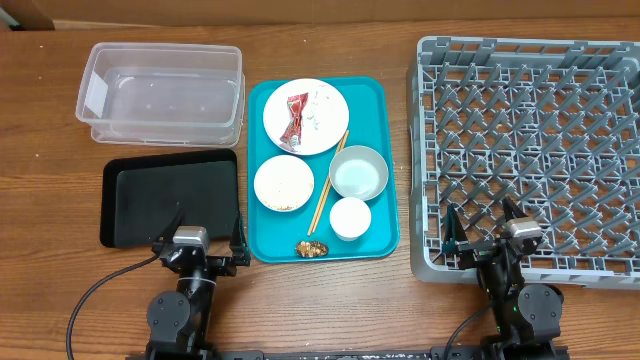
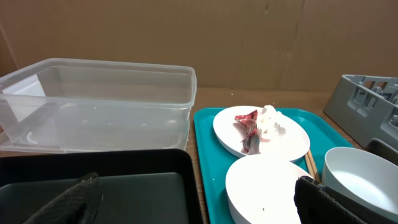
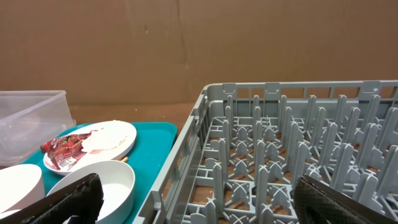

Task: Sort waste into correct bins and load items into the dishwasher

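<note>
A round white plate [image 1: 306,116] on the teal tray [image 1: 385,235] holds the red-and-white wrapper [image 1: 297,117] and crumpled white paper [image 1: 322,104]; both show in the left wrist view [image 2: 249,127]. A white bowl with rice grains [image 1: 284,184], a pale bowl [image 1: 358,172], a small white cup [image 1: 350,218], chopsticks [image 1: 327,182] and a brown food scrap [image 1: 311,248] also lie on the tray. The clear tub [image 1: 160,92] and black tray [image 1: 170,196] are at left. The grey dish rack [image 1: 530,150] is at right. My left gripper [image 1: 200,240] and right gripper [image 1: 484,228] are open and empty.
Both arms sit at the table's near edge. Brown cardboard stands behind the table. The left gripper hangs over the black tray's near right corner, the right gripper over the rack's near left corner [image 3: 211,168].
</note>
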Robot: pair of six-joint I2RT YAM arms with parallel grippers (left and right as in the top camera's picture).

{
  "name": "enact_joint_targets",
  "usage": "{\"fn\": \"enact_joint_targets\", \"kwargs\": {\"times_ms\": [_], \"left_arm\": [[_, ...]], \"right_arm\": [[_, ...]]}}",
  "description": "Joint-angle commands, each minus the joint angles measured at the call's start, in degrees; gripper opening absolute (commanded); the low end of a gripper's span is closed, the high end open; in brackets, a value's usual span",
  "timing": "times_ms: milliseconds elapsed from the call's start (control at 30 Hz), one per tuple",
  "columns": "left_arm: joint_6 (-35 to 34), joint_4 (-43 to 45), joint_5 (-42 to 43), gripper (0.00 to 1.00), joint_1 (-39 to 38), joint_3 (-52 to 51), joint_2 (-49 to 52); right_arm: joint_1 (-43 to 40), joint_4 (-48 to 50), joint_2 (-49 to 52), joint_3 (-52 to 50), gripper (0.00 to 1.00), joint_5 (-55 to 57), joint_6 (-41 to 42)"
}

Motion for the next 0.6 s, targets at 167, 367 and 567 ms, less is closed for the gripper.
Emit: {"fn": "enact_joint_targets", "kwargs": {"times_ms": [167, 367, 567], "left_arm": [[-0.2, 0.2, 0.2, 1.0, 0.4, -0.2, 0.1], [-0.3, 0.2, 0.3, 1.0, 0.4, -0.2, 0.1], [-0.9, 0.0, 0.2, 1.0, 0.4, -0.2, 0.1]], "right_arm": [[0.3, 0.4, -0.4, -0.6, 1.0, -0.1, 0.2], [0.3, 1.0, -0.4, -0.6, 1.0, -1.6, 0.7], [0.3, 1.4, -0.4, -0.6, 1.0, -2.9, 4.8]]}}
